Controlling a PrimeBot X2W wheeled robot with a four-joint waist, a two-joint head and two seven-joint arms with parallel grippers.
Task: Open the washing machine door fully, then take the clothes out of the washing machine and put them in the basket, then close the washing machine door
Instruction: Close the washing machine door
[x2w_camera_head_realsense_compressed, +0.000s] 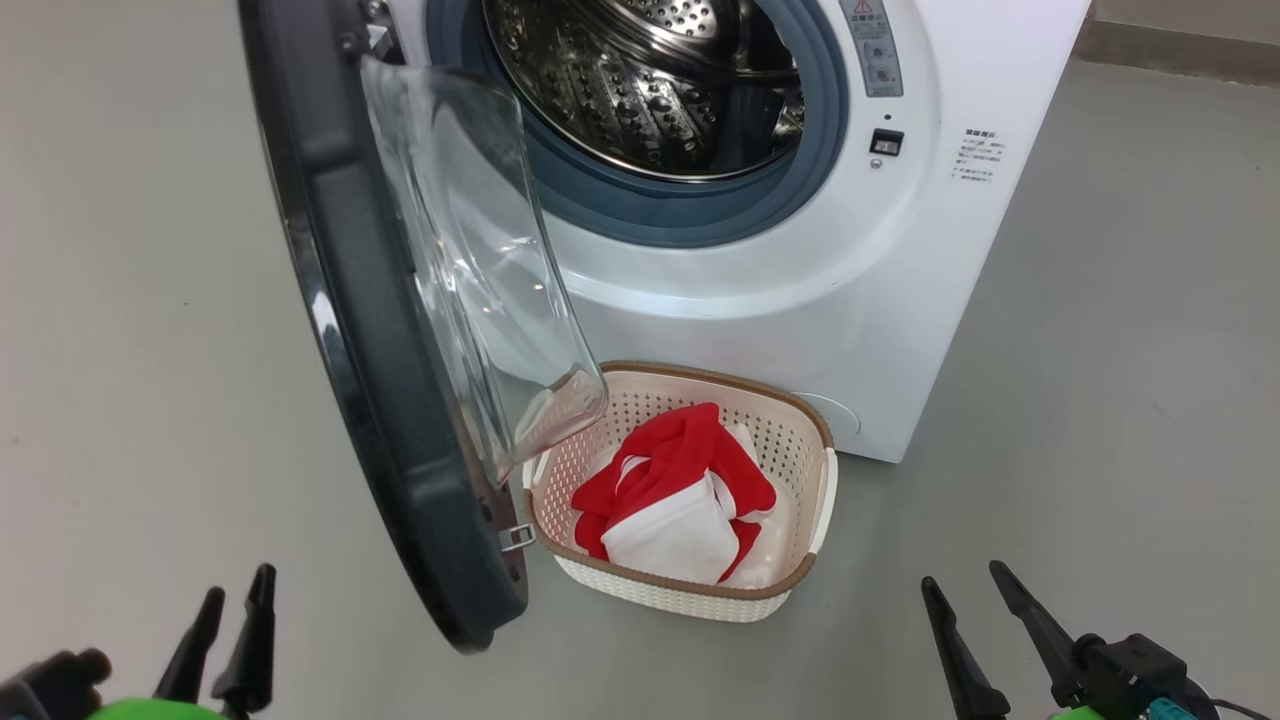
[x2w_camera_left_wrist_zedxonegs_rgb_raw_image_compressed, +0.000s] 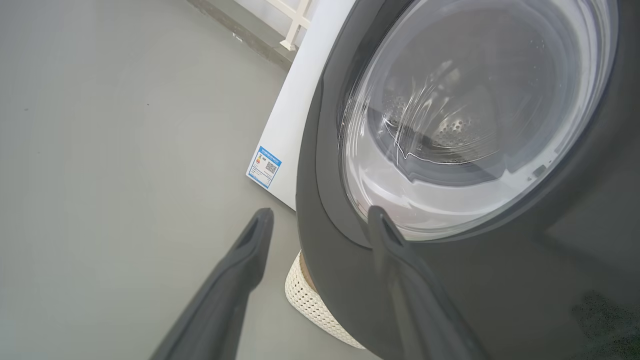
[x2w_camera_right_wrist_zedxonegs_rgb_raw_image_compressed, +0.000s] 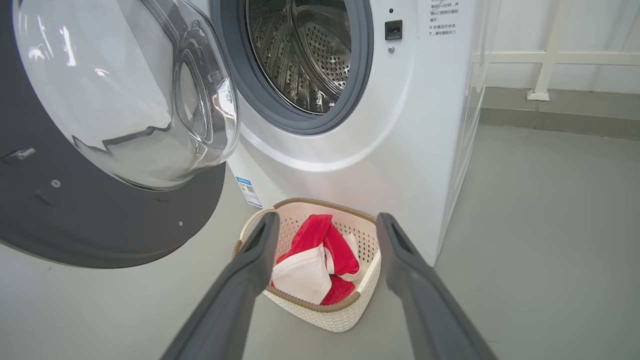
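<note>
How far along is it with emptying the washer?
Mostly done. The washing machine door stands wide open, the drum looks empty, and the red and white clothes lie in the basket. Nothing is in hand: the left claw and right claw are both open and empty. Left to do: closing the door.

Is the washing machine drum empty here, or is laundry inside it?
Empty, as far as visible: the drum shows bare perforated steel, and the red and white clothes lie in the basket.
</note>
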